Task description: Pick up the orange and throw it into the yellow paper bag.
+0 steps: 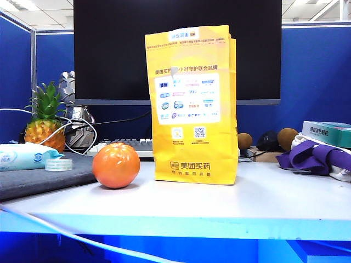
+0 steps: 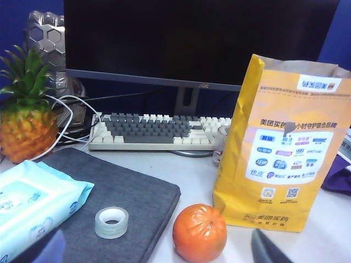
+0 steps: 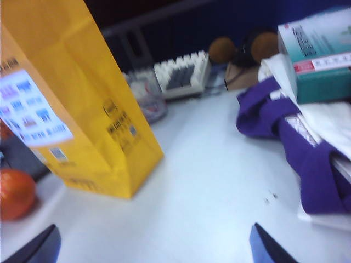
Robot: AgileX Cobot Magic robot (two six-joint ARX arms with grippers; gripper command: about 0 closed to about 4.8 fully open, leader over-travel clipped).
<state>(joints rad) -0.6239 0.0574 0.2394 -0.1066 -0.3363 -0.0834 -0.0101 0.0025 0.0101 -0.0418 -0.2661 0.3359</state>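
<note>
The left gripper [image 2: 156, 249] hangs above the table [image 1: 263, 203] with its jaws spread wide and nothing between them; only the two dark fingertips [image 2: 41, 249] show at the edge of the left wrist view. The orange [image 2: 199, 232] sits on the table just ahead of this gripper, between the fingertips' lines, untouched. Just beside the orange stands the yellow paper bag [image 2: 282, 148], upright, a little farther from the gripper. A roll of clear tape [image 2: 111, 222] lies on a grey pad [image 2: 126, 192] on the orange's other side.

The right gripper [image 3: 153, 246] is also wide open and empty (its view is blurred), with the bag ahead of it to one side and purple cloth [image 3: 290, 137] to the other.
</note>
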